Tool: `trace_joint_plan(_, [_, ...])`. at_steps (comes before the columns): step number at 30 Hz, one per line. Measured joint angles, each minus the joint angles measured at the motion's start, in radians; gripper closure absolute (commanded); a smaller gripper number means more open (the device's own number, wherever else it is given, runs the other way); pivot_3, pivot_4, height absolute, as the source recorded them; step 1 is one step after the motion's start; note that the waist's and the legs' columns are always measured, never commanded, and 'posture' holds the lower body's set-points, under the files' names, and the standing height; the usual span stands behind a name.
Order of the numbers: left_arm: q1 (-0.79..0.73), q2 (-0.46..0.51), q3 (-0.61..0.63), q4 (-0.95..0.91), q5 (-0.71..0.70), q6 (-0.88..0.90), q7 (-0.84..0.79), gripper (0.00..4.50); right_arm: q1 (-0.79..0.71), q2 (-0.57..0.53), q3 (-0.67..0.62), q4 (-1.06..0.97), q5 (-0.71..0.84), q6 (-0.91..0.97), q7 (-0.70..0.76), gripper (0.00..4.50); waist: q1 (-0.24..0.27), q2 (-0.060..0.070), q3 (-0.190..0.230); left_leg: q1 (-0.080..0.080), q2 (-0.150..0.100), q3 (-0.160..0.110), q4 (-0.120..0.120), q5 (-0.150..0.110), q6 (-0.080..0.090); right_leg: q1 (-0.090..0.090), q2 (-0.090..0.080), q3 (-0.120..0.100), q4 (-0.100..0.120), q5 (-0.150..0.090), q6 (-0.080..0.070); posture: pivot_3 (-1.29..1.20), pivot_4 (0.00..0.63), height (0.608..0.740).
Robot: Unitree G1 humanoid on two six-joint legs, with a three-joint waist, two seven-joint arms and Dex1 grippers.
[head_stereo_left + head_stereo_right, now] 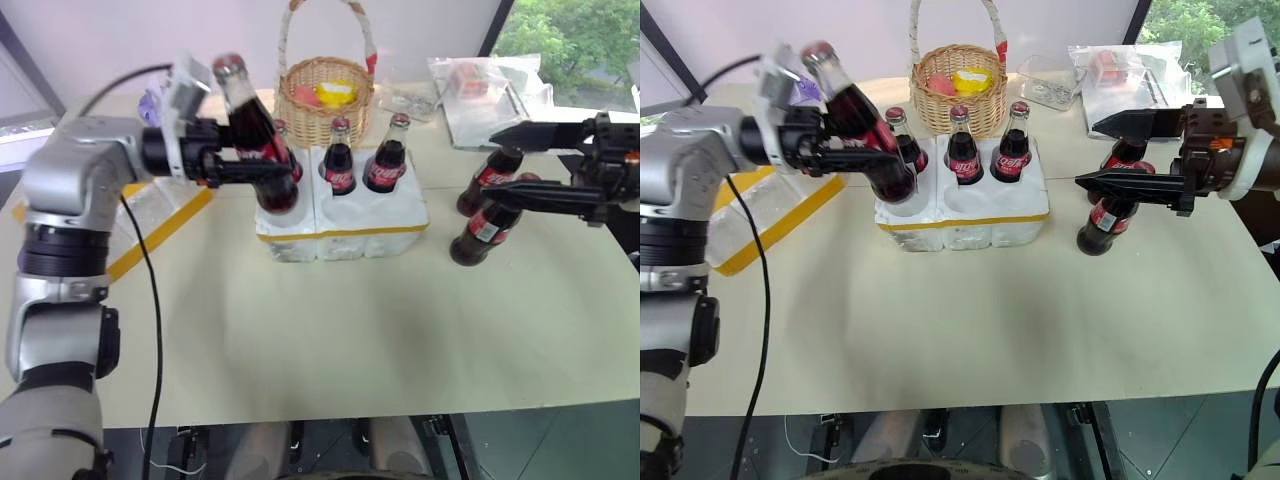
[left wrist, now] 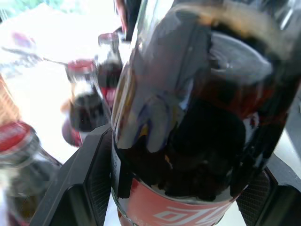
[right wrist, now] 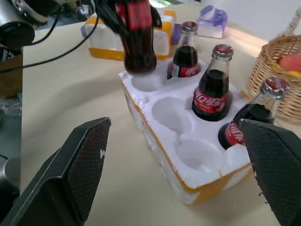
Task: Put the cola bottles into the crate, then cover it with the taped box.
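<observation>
White foam crate (image 1: 960, 215) holds three bottles at its back. Left fingers (image 1: 855, 150) clench a tilted bottle (image 1: 862, 125) over its front-left well; tilted, its base could catch the rim. Right fingers (image 1: 1110, 155) gape beside two bottles right of the crate.

1. Bright, even daylight fills the head views; the window (image 1: 575, 40) at the upper right of the frame glows green and pale.
2. Soft, short shadows lie on the table (image 1: 330, 330) beneath the crate (image 1: 345, 225).
3. The held cola bottle (image 1: 255, 130) at upper left smears with motion blur.
4. In the left wrist view, its glass (image 2: 197, 108) carries white glare; background bottles (image 2: 87, 101) sit out of focus.
</observation>
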Motion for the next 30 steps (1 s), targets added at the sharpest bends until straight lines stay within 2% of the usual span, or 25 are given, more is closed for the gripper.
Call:
trace_joint_plan(11, [0.064, -0.093, -0.045, 0.07, 0.131, -0.175, 0.031, 1.73, 0.096, 0.033, -0.056, -0.061, 0.055, 0.022, -0.108, 0.0, 0.019, 0.0, 0.0, -0.003, 0.0, 0.0, 0.002, 0.0, 0.0, -0.001, 0.0, 0.0, -0.001, 0.0, 0.0, 0.0, 0.15, 0.74])
trace_joint_plan(18, [0.142, -0.146, -0.072, 0.08, 0.204, -0.26, 0.102, 1.73, 0.098, 0.047, -0.052, -0.064, 0.057, 0.012, -0.156, 0.0, 0.021, 0.0, 0.0, -0.003, 0.0, 0.0, 0.002, 0.0, 0.001, -0.001, 0.0, 0.0, 0.0, 0.0, 0.0, 0.0, 0.15, 0.74])
trace_joint_plan(21, [0.148, -0.156, -0.067, 0.089, 0.214, -0.284, 0.128, 0.26, 0.098, 0.05, -0.047, -0.056, 0.055, -0.003, -0.162, 0.0, 0.023, 0.0, -0.001, -0.003, 0.0, 0.0, 0.003, 0.0, 0.001, -0.001, 0.0, 0.0, 0.0, 0.0, 0.0, 0.0, 0.15, 0.74])
trace_joint_plan(22, [0.148, -0.156, -0.061, 0.095, 0.216, -0.285, 0.136, 0.11, 0.098, 0.054, -0.046, -0.048, 0.054, -0.008, -0.164, 0.0, 0.024, 0.0, -0.001, -0.002, 0.0, 0.0, 0.003, 0.0, 0.001, 0.0, 0.0, 0.0, 0.0, 0.0, 0.0, 0.0, 0.15, 0.74])
trace_joint_plan(26, [0.151, -0.142, -0.049, 0.09, 0.21, -0.277, 0.135, 0.11, 0.109, 0.056, -0.043, -0.038, 0.028, -0.041, -0.163, 0.0, 0.025, 0.0, -0.001, -0.002, 0.0, 0.0, 0.003, 0.0, 0.001, 0.0, 0.0, 0.0, 0.0, 0.001, 0.001, 0.0, 0.15, 0.74])
trace_joint_plan(30, [0.174, -0.046, 0.037, -0.022, 0.101, -0.125, 0.103, 0.11, 0.162, 0.055, -0.056, -0.037, 0.019, -0.052, -0.155, 0.0, 0.022, 0.0, -0.001, -0.003, 0.0, 0.0, 0.003, 0.0, 0.001, -0.002, 0.0, 0.0, 0.0, 0.001, 0.001, 0.0, 0.15, 0.74])
